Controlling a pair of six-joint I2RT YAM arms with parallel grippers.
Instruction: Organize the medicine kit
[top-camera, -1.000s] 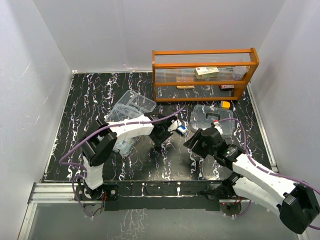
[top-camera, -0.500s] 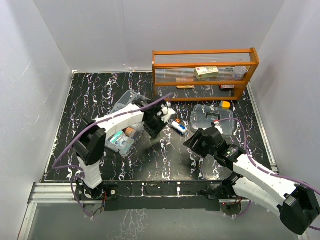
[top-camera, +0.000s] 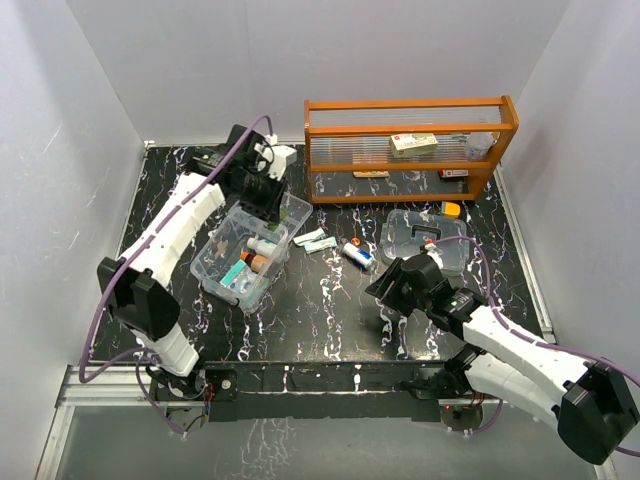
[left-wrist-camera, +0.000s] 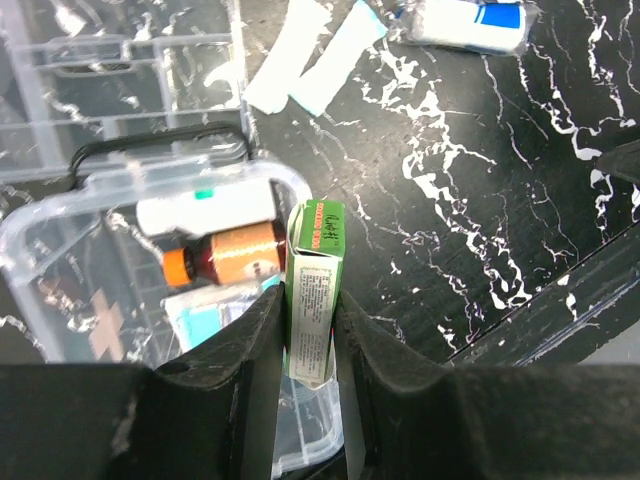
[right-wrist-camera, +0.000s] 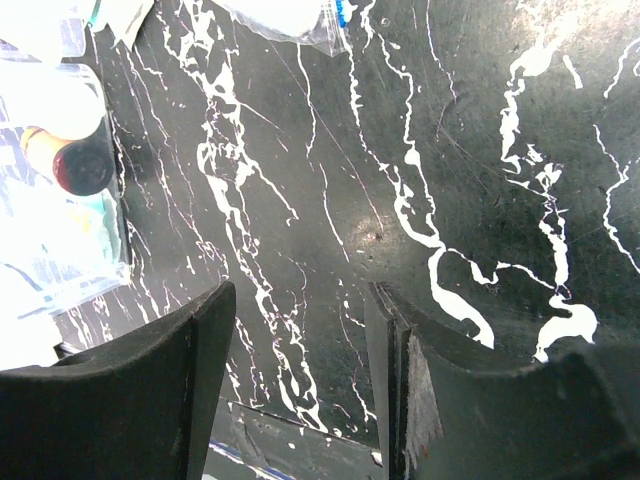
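Observation:
The medicine kit's clear box (top-camera: 226, 262) sits left of centre and holds a white bottle (left-wrist-camera: 205, 209), an orange-capped brown bottle (left-wrist-camera: 225, 255) and a teal packet (left-wrist-camera: 205, 312). Its clear divided tray (left-wrist-camera: 90, 90) lies at the box's far end. The clear lid with a dark handle (top-camera: 425, 238) lies on the right. My left gripper (top-camera: 268, 165) is raised behind the box, shut on a small green medicine box (left-wrist-camera: 312, 285). My right gripper (top-camera: 385, 290) is open and empty low over the table, in front of the lid.
Two flat packets (top-camera: 315, 241) and a blue-and-white cylinder (top-camera: 357, 255) lie on the table between box and lid. An orange wooden rack (top-camera: 410, 140) with boxes on it stands at the back right. White walls close in three sides.
My left arm has swung from the table's middle up and back to the left, uncovering the clear box. The right arm has hardly moved.

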